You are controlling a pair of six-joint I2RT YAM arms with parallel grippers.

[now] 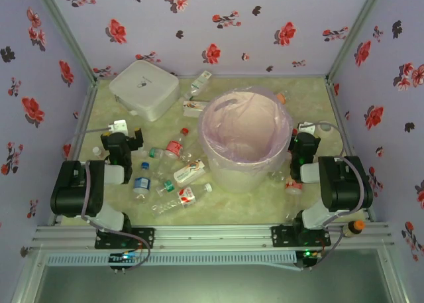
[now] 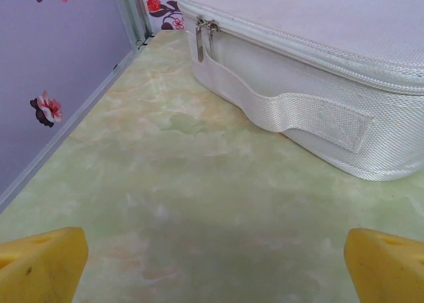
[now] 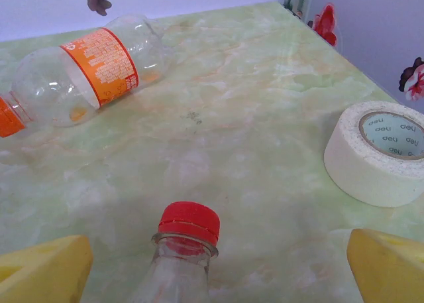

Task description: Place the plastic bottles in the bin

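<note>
In the overhead view the bin [image 1: 233, 174] stands in the middle of the table [image 1: 317, 107], its pink liner folded over the rim; no bottle can be made out inside it. Most of the bottles [image 1: 175, 148] lie scattered on the table just left of the bin, between it and the left arm. Their caps are red, blue and green. Two more lie at the back, one beside a white case [image 1: 144, 89] at the back left, the other behind the bin at its right.

The left gripper [image 1: 123, 132] sits near the left edge, short of the case. In its wrist view the left gripper [image 2: 213, 270] is spread wide and holds nothing: only bare table lies between the yellow fingertips [image 2: 41, 264]. The zippered case [image 2: 311, 77], with its strap handle, is ahead and to the right.

The right gripper [image 1: 305, 136] sits just right of the bin. Its wrist view shows the right gripper [image 3: 215, 270] spread wide too. A red-capped bottle [image 3: 188, 225] sits between the yellow fingertips [image 3: 44, 271], its cap pointing away from the camera, with clear gaps on both sides, so it is not gripped. Further off lies an orange-labelled bottle [image 3: 93, 65] on its side at the left, orange cap at the frame edge — well apart from a roll of tape [image 3: 374, 154] lying flat at the right.
</note>
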